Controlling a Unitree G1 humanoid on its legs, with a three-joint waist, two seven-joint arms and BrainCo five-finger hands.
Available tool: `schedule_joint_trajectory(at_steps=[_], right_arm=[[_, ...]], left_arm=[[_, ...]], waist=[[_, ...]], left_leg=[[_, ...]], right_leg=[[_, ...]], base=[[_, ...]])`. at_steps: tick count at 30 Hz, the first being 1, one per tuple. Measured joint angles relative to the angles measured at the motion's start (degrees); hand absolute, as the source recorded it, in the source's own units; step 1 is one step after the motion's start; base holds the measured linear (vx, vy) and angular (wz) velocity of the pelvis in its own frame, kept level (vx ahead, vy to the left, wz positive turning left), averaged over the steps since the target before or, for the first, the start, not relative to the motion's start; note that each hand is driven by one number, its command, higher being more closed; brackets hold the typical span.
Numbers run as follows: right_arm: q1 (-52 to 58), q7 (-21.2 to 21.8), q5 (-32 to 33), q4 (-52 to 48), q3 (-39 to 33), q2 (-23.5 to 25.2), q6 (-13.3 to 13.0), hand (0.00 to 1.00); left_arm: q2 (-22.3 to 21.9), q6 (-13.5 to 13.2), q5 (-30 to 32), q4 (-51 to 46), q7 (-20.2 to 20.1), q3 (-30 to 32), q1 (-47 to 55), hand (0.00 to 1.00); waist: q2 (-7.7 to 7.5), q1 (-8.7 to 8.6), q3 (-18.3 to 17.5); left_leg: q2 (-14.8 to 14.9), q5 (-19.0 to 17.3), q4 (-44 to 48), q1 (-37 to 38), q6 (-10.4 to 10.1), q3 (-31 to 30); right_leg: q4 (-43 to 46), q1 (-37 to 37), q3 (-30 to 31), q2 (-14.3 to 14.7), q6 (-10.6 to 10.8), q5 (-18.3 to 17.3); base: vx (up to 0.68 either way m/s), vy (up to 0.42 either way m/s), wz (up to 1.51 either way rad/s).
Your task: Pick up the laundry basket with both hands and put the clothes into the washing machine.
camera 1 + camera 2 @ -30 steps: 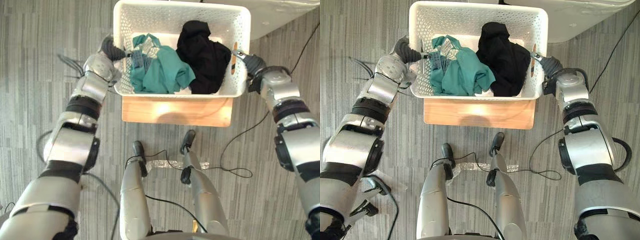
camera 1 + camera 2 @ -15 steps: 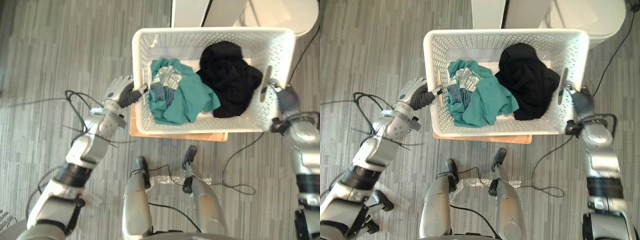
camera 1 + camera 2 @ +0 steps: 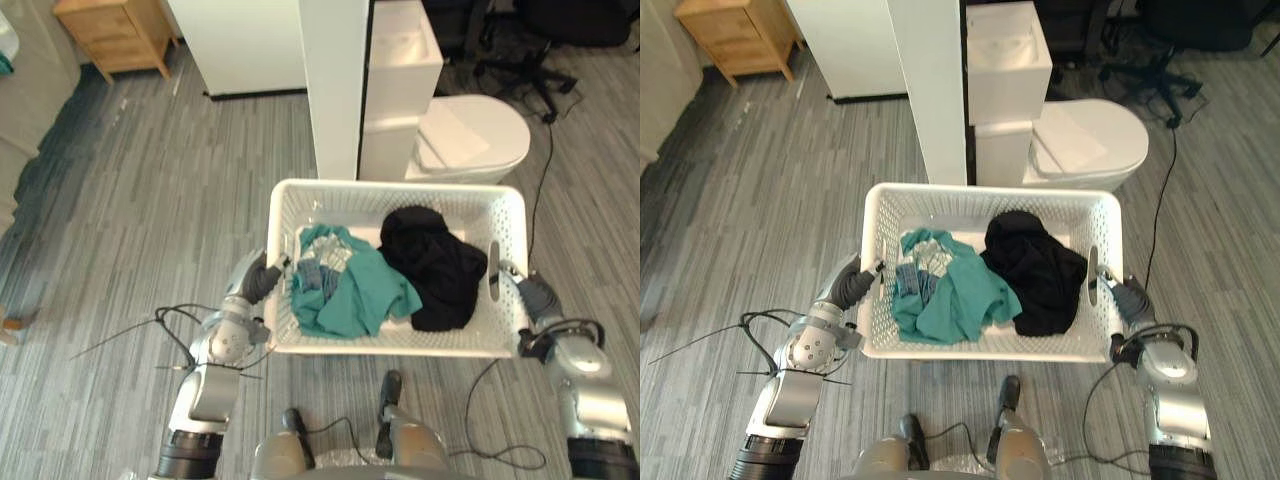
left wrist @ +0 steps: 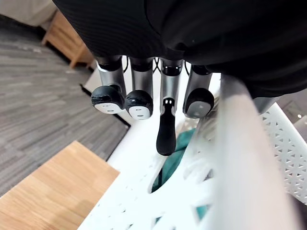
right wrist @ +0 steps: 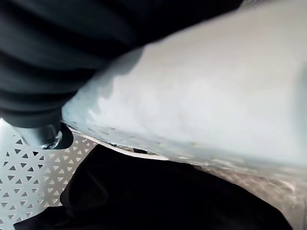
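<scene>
The left arm rises from the lower left of the head views. It bends at the elbow and reaches up and inward to the left short wall of the laundry basket (image 3: 400,342). The left hand (image 3: 258,283) sits just outside that wall, its dark ribbed cover angled toward the basket. In the left wrist view its fingers (image 4: 139,103) are curled, their dark tips turned back toward the camera. They are hooked at the handle opening, with the white rim running close alongside.

The right arm comes up from the lower right, forearm nearly vertical in the frame. The right hand (image 3: 527,296) presses against the basket's right short wall at its handle slot. In the right wrist view the rim crosses close in front of the camera. One finger end (image 5: 48,136) shows past the rim against the perforated inner wall, so this hand is hooked round the handle too.

The basket hangs between the two hands at the centre of the frame, long side across, above the grey plank floor (image 3: 130,200). Inside, a teal garment (image 3: 355,298) lies bunched on the left and a black garment (image 3: 432,265) is heaped on the right, the two touching.

Beyond the basket's far rim stands a white pillar (image 3: 335,80), with a white toilet-shaped fixture (image 3: 470,140) to its right. At upper left is a wooden cabinet (image 3: 115,35), and at upper right a black office chair (image 3: 530,50).
</scene>
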Motion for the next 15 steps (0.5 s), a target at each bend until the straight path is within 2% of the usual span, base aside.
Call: schedule_joint_trajectory(at_steps=[3, 7, 9, 12, 15], right_arm=[[2.48, 0.06, -0.01, 0.00, -0.06, 1.29, 0.49, 1.00], [2.80, 0.10, 0.00, -0.01, -0.08, 1.41, 0.49, 1.00], [2.79, 0.09, 0.01, -0.01, -0.19, 1.88, 0.45, 1.00], [2.86, -0.11, 0.28, 0.05, -0.72, 2.50, 0.44, 1.00], [2.36, -1.03, 0.73, 0.09, -0.90, 3.85, 0.36, 1.00]], left_arm=[[-0.83, 0.15, -0.22, 0.55, -1.04, 0.09, 1.22, 1.00], [-1.24, 0.51, -1.93, 0.56, -1.06, 0.20, 1.46, 1.00], [-1.68, 1.15, -5.31, 0.57, -1.05, 0.24, 1.45, 1.00], [-2.78, 1.90, -10.10, 1.53, 0.26, 0.53, -1.28, 1.00], [-2.77, 2.63, -12.24, 3.19, 2.26, 0.26, -4.10, 1.00]], waist=[[0.00, -0.12, -1.62], [0.05, -0.03, -2.25], [0.11, -0.02, -2.86], [0.06, -1.41, -3.14], [0.05, -1.32, -3.16]], left_leg=[[-0.70, 0.03, -1.28, 1.93, 0.04, -0.41], [-1.09, 0.21, -2.04, 3.18, 0.30, -1.15], [-1.58, 0.93, -2.94, 3.12, 0.90, -1.88], [-2.82, 3.01, -3.98, 0.76, 1.46, -6.59], [-2.79, 4.64, -2.44, -1.54, 1.11, -9.37]], right_leg=[[-2.56, 2.86, -0.29, -0.11, 0.81, 0.65], [-2.59, 3.90, -0.51, -0.34, 0.85, 0.64], [-2.62, 3.94, -1.19, -0.73, 0.87, 0.66], [-2.60, 3.37, -4.15, -1.86, 0.94, 0.71], [0.33, 1.32, -5.19, -2.64, 0.40, -0.70]], base=[[0.05, 0.047, 0.06], [0.02, 0.037, 0.06], [-0.01, 0.029, 0.23], [-0.04, 0.018, 0.54], [-0.10, -0.024, 0.26]])
